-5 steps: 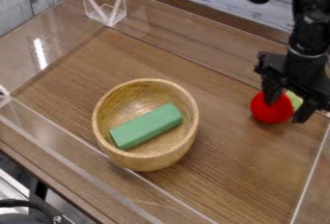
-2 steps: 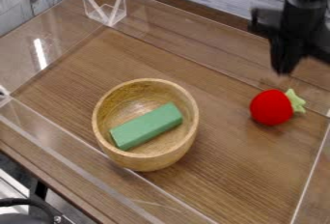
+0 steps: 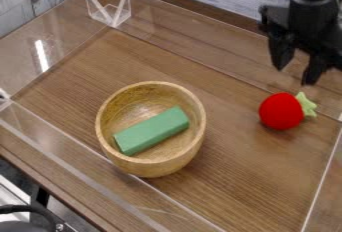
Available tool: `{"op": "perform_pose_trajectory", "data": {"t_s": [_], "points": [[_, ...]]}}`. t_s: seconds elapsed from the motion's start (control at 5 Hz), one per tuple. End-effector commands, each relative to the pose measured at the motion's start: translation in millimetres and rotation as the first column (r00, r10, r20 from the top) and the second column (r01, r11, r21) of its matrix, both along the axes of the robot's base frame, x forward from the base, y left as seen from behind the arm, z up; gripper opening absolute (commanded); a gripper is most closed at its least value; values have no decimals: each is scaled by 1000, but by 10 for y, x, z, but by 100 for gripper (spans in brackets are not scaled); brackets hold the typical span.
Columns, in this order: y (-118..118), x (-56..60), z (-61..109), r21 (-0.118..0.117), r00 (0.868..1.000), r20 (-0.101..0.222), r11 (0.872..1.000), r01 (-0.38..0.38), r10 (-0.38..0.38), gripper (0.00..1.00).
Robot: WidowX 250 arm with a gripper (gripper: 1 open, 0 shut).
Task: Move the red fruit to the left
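1. While it hangs above the red fruit (image 3: 281, 111), the black end effector (image 3: 299, 64) has its two dark fingers spread apart, pointing steeply down, with nothing between them and nothing touched.
2. Clear air separates the fingertips from the red fruit, which lies alone on the surface (image 3: 227, 86) to the right of the wooden bowl (image 3: 151, 129) and well apart from it.
3. That fruit is small, round and bright red with a matte look, and its light-green leafy cap sticks out on the side away from the wooden bowl.
4. Round and pale, the wooden bowl has a smooth thick rim and holds a flat green rectangular block (image 3: 151, 131) lying slantwise inside.
5. Dark wood grain runs across the surface, and clear plastic walls (image 3: 54, 46) stand around it.
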State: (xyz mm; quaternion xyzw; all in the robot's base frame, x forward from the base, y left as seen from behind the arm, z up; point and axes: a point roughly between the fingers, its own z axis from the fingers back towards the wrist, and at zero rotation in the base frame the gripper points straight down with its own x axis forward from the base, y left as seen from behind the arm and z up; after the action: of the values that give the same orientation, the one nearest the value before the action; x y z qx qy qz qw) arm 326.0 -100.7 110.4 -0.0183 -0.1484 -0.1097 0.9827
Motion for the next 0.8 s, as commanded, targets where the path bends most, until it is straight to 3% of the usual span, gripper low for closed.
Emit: {"op": "perform_pose_trajectory", "data": {"t_s": [0.0, 0.4, 0.6], "points": [[32, 37, 12, -12, 999, 24, 999, 47, -46, 100], [-168, 77, -308, -15, 994, -16, 994, 104, -104, 100], [-149, 62, -351, -15, 992, -27, 992, 123, -124, 0]]}}
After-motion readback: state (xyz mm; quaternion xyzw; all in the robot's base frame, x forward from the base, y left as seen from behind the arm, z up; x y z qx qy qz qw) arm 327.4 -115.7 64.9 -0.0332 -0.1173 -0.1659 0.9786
